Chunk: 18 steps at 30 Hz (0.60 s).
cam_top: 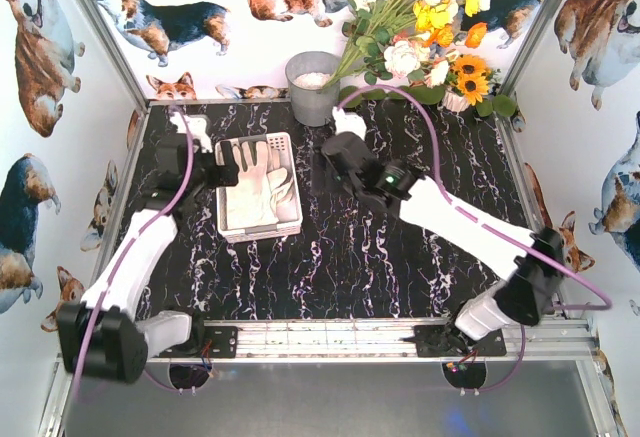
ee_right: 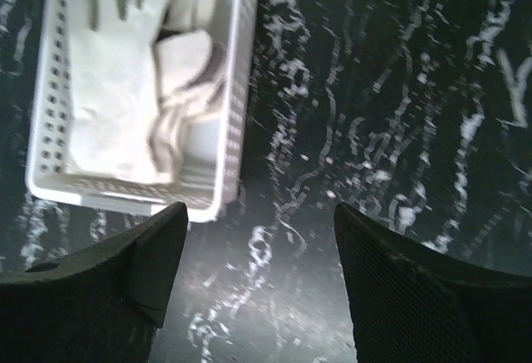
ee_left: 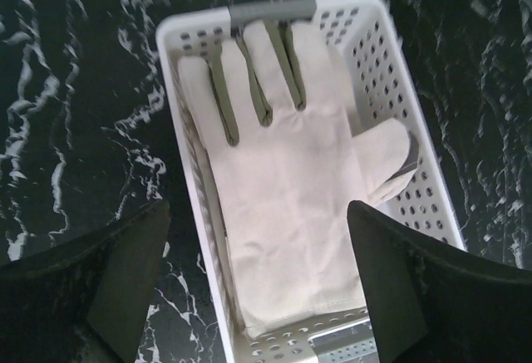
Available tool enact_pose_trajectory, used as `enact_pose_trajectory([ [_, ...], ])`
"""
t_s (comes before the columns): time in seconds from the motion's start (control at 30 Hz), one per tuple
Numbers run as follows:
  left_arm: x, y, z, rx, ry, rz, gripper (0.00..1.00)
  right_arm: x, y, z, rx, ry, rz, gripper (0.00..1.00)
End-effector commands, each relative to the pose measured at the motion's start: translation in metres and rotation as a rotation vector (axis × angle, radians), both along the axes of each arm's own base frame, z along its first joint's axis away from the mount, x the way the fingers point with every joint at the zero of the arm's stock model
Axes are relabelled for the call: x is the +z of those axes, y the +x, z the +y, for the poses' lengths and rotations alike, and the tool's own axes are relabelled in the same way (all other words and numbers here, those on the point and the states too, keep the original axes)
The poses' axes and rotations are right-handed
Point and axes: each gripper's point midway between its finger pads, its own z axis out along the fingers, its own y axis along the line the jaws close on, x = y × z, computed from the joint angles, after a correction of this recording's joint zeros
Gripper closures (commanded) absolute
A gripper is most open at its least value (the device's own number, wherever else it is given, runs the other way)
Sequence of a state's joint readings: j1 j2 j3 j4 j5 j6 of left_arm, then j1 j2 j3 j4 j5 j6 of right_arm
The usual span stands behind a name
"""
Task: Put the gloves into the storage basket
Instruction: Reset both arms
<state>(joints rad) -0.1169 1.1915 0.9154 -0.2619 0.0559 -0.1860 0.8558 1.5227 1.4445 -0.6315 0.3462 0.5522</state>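
Note:
The white perforated storage basket (cam_top: pixel 260 235) stands left of centre on the black marble table. Cream gloves (cam_top: pixel 255 182) with grey finger patches lie inside it. My left gripper (cam_top: pixel 232 170) hovers over the basket's left side, open. In the left wrist view one glove (ee_left: pixel 291 180) lies flat in the basket (ee_left: pixel 378 39), and my left gripper (ee_left: pixel 258 272) stands wide above its cuff, holding nothing. My right gripper (cam_top: pixel 328 157) is just right of the basket, open. The right wrist view has the gloves (ee_right: pixel 125 105) bunched in the basket (ee_right: pixel 237 89), with my right gripper (ee_right: pixel 262 247) over bare table.
A grey metal bucket (cam_top: pixel 313 85) stands behind the basket at the back edge. A bunch of flowers (cam_top: pixel 420 27) fills the back right corner. Corgi-print walls close in both sides, and an aluminium rail (cam_top: pixel 330 337) runs along the near edge.

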Motion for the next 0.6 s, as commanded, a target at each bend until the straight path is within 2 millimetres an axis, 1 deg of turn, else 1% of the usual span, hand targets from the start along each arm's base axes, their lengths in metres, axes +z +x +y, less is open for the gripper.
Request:
enact_pose_trajectory([
  [0.0,0.03,-0.01,0.022,0.069,0.068,-0.123,0.12,0.023,-0.003,-0.042,-0.062,-0.032,-0.124,0.24],
  [0.03,0.029,-0.012,0.029,0.107,0.074,-0.133,0.09,0.02,-0.003,-0.052,-0.07,-0.03,-0.121,0.22],
  [0.1,0.02,-0.015,0.048,0.18,0.109,-0.127,0.06,0.006,0.001,-0.08,-0.116,-0.01,-0.071,0.2],
  [0.13,0.013,-0.018,0.065,0.251,0.133,-0.116,0.06,-0.002,0.002,-0.096,-0.148,0.01,-0.036,0.2],
  [0.17,0.007,-0.02,0.08,0.316,0.146,-0.106,0.05,-0.007,0.002,-0.115,-0.186,0.024,-0.02,0.2],
  [0.2,-0.012,-0.028,0.095,0.376,0.147,-0.074,0.04,-0.012,0.003,-0.132,-0.223,0.027,-0.018,0.2],
  [0.23,-0.016,-0.03,0.106,0.43,0.129,-0.079,0.04,-0.018,0.003,-0.15,-0.255,0.013,-0.028,0.2],
  [0.27,-0.024,-0.035,0.116,0.475,0.107,-0.075,0.03,-0.024,0.004,-0.167,-0.282,-0.007,-0.042,0.19],
  [0.3,-0.027,-0.038,0.123,0.516,0.086,-0.086,0.02,-0.023,0.002,-0.186,-0.316,-0.023,-0.077,0.19],
  [0.33,-0.03,-0.04,0.129,0.546,0.079,-0.1,0.0,-0.026,0.001,-0.204,-0.35,-0.045,-0.098,0.17],
  [0.37,-0.032,-0.043,0.134,0.575,0.082,-0.114,0.0,-0.029,0.002,-0.219,-0.378,-0.063,-0.122,0.15],
  [0.4,-0.035,-0.046,0.138,0.602,0.091,-0.128,0.0,-0.036,0.002,-0.235,-0.408,-0.084,-0.134,0.13],
  [0.5,-0.045,-0.049,0.149,0.658,0.116,-0.187,0.0,-0.056,0.004,-0.269,-0.493,-0.118,-0.181,0.07],
  [0.53,-0.05,-0.049,0.15,0.663,0.118,-0.203,0.0,-0.058,0.009,-0.277,-0.522,-0.119,-0.217,0.05],
  [0.57,-0.053,-0.049,0.15,0.658,0.122,-0.226,0.0,-0.065,0.012,-0.285,-0.55,-0.136,-0.236,0.05],
])
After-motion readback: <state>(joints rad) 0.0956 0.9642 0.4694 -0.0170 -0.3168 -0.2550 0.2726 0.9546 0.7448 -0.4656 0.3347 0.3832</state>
